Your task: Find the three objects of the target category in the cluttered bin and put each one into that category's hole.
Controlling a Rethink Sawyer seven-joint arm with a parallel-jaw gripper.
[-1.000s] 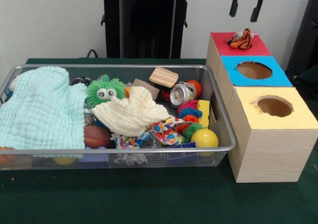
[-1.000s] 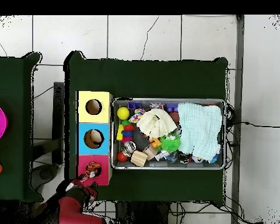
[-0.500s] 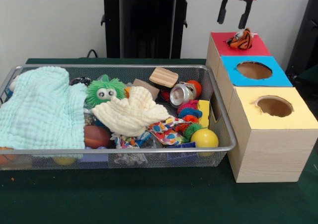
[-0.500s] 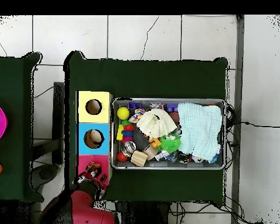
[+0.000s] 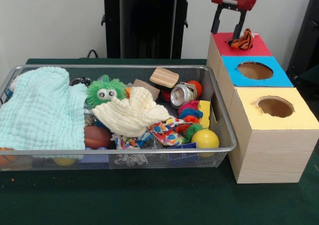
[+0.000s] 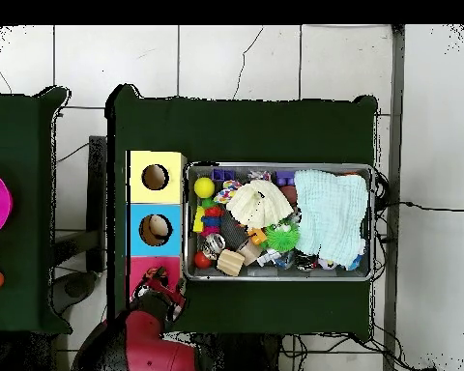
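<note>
Over the last second I brought the gripper (image 5: 229, 23) leftward and lower, to just above the red box (image 5: 255, 47). Its fingers stood spread and held nothing. The tiger toy (image 5: 242, 40) lay on the red top, seemingly over the hole, not dropped through. I judged that placement unfinished; remaining targets sat somewhere in the wire bin (image 5: 225, 126).
</note>
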